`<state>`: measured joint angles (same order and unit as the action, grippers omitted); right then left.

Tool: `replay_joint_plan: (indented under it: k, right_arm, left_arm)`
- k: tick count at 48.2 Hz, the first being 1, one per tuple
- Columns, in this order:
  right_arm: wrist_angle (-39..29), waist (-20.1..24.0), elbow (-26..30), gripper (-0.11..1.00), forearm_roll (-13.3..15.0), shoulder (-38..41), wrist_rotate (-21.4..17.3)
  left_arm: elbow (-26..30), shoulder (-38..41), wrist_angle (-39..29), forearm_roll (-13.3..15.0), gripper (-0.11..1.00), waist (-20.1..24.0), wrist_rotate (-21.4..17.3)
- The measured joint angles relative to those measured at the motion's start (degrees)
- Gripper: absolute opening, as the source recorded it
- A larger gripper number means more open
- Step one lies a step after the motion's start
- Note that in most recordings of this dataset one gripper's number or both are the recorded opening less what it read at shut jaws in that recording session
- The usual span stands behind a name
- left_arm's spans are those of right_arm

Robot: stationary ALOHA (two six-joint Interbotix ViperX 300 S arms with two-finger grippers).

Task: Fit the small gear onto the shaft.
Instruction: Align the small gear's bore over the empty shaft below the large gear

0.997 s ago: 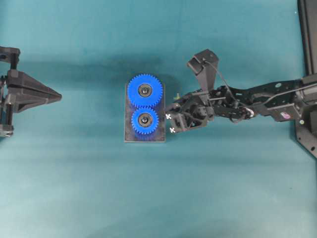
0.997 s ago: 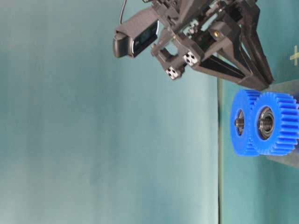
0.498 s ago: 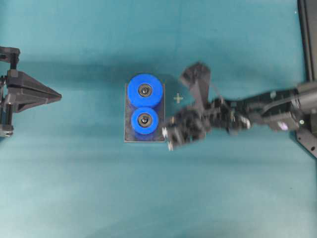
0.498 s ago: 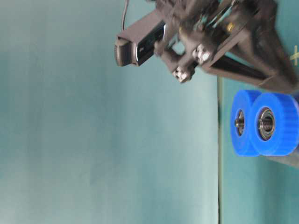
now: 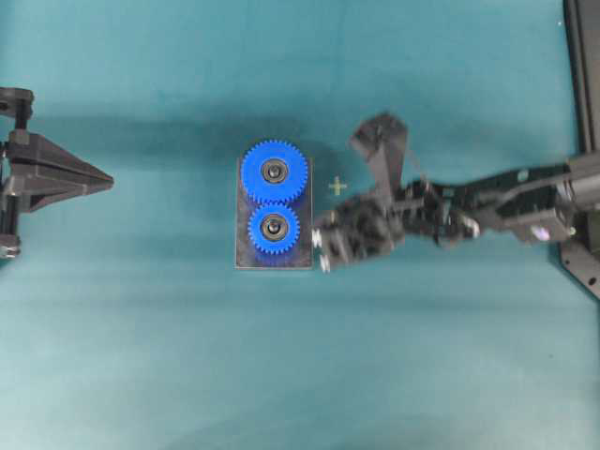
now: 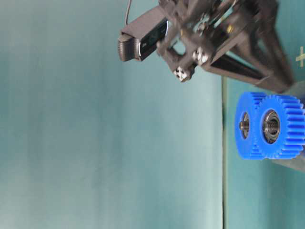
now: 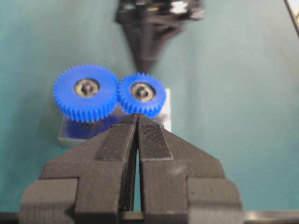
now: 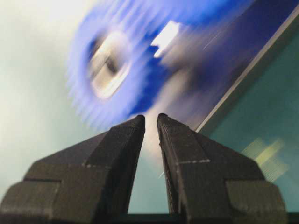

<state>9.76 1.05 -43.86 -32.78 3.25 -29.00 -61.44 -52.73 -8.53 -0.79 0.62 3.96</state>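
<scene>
- Grey rectangular metal plate point(image 5: 304, 255): lies flat on the teal table point(image 5: 169, 356).
- Larger bright-blue toothed plastic gear point(image 5: 274, 172): seated on the plate, teeth meeting the smaller gear's.
- Small bright-blue toothed gear point(image 5: 274, 227): seated on the silvery metal shaft point(image 6: 272, 126).
- Right gripper point(image 8: 151, 120): empty, fingers a narrow gap apart, just beside the plate.
- Left gripper point(image 7: 138, 117): empty, fingers pressed together, well apart from the gears.

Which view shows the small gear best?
Overhead: the small gear is sharp and whole, face-on, meshed with the larger gear. The left wrist view shows it partly behind the gripper, table-level shows it at a slant, and the right wrist view is blurred.
</scene>
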Motion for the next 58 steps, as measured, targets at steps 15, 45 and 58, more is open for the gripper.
replay_joint_plan:
  k: [15, 45, 58]
  right_arm:
    - [0.79, -0.35, 1.49, 0.26, 1.05, 1.85, -0.09]
    - [-3.08, 5.89, 4.13, 0.26, 0.79, -0.26, -3.43]
    - [-2.99, 1.85, 5.62, 0.26, 1.05, -1.76, -3.08]
  left_arm:
    - [0.09, -0.09, 0.00, 0.00, 0.00, 0.00, 0.00]
    - [0.00, -0.26, 0.00, 0.09, 0.00, 0.00, 0.00]
    - [-0.18, -0.26, 0.00, 0.00, 0.00, 0.00, 0.00]
